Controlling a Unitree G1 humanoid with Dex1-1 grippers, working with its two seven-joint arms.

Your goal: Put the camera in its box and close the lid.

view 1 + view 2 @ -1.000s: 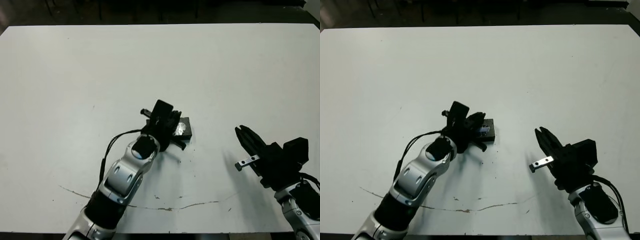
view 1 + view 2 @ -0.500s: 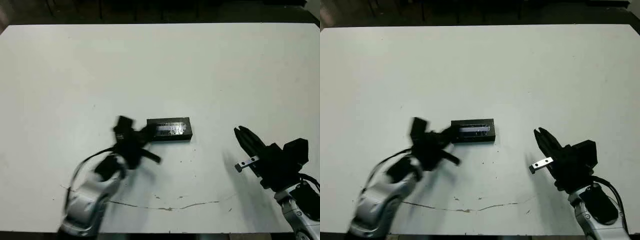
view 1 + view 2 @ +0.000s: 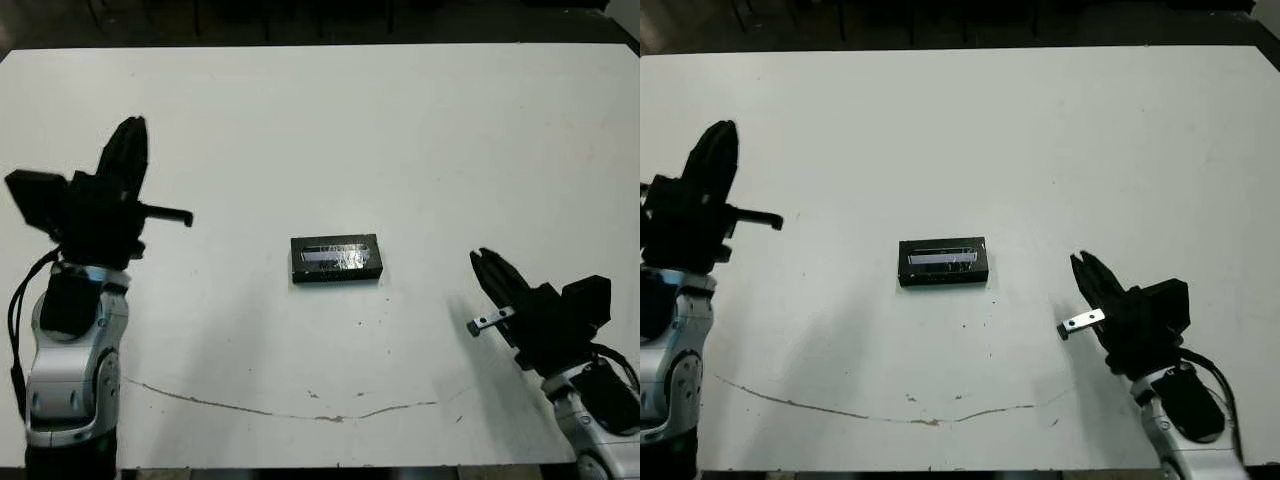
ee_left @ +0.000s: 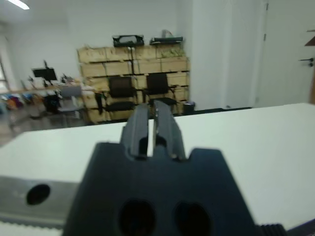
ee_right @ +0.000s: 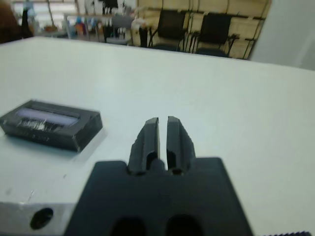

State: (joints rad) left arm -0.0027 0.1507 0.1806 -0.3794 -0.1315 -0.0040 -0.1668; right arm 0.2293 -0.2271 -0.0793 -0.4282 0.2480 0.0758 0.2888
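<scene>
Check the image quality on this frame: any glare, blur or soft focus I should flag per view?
Head views: sharp, evenly lit; the lid window shows a pale glare strip; soft shadows fall beside both arms. Left wrist view: left gripper soft, room behind slightly blurred. Right wrist view: right gripper fairly crisp, closed box a bit soft, far chairs blurred.

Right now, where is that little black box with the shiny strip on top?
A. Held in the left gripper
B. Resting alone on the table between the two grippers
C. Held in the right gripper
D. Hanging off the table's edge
B. The closed box sits by itself on the white table, with the left gripper and the right gripper both clear of it, fingers together and holding nothing.
</scene>
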